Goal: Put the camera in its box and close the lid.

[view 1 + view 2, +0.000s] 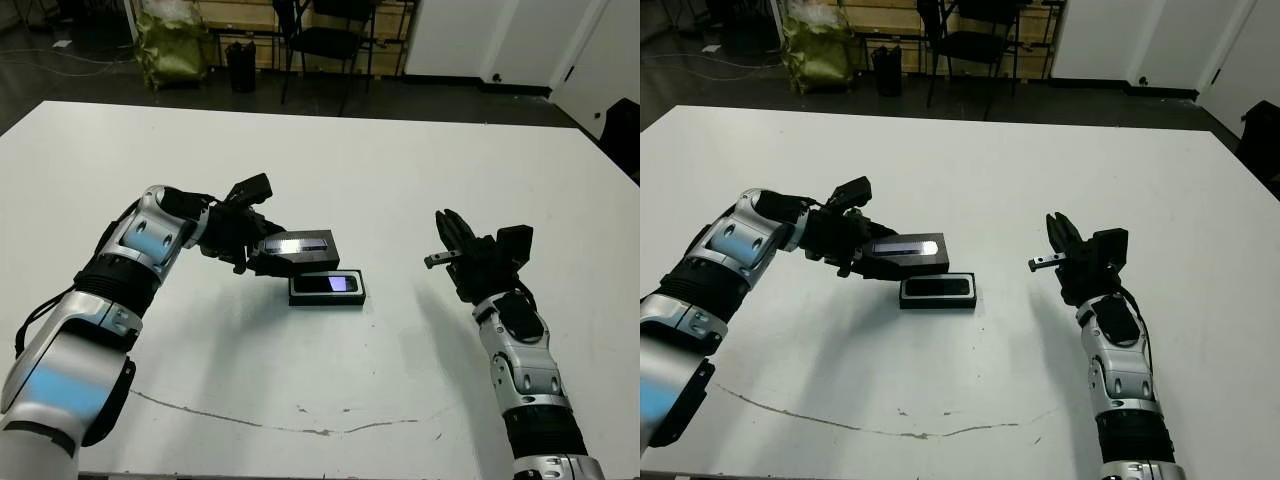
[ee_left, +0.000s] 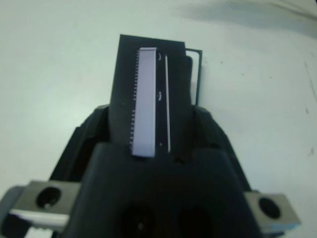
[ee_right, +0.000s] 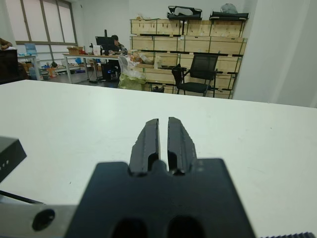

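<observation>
The white table (image 1: 330,170) takes most of the head views, and a thin dark line runs across its near part. The left arm (image 1: 140,245) reaches from the left side toward the middle of the table, and the left gripper (image 1: 262,256) has its fingers clamped on one end of the lid (image 1: 300,247), which it holds flat and a little above the table surface. The pale silvery stripe on top of the lid faces upward, and in the left wrist view the lid (image 2: 151,94) stands out straight from between the two black fingers. The box (image 1: 327,287) lies on the table just in front of the lid, toward the robot, and partly under the lid's near edge; the lid does not cover it. The camera (image 1: 329,284) lies inside the box with its glossy black face facing up. The right gripper (image 3: 163,144) is well apart from these things, on the right side, raised above the table, and its two fingers are nearly together with nothing between them.
</observation>
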Robot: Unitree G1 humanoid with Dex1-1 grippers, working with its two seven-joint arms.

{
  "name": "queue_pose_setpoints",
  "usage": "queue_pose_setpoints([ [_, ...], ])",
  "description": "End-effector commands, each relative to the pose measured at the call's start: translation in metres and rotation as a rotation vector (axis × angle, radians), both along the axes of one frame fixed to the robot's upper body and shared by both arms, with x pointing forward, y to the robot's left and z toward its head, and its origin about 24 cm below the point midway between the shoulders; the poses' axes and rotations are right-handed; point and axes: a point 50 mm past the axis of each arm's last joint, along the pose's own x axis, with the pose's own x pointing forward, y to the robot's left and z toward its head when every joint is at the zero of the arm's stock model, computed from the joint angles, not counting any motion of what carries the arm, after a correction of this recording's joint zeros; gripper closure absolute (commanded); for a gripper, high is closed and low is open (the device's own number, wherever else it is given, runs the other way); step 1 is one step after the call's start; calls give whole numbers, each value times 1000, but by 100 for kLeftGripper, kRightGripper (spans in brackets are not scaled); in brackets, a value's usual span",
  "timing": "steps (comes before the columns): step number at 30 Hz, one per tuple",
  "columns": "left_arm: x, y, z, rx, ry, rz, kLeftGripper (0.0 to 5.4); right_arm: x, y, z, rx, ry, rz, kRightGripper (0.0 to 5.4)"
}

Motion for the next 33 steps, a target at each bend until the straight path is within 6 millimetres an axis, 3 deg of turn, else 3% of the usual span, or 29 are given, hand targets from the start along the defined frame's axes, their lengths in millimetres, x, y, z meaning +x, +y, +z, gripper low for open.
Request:
queue_pose_setpoints([
  [1,-2,0,-10,-16,85,13,269,-1,-4,0,-12,14,-14,540],
  [9,-1,-3,-19,-25,143,16,269,-3,-2,2,-27,20,-26,540],
  [33,-1,-19,-32,-30,63,-84,269,-3,-3,1,-32,24,-32,540],
])
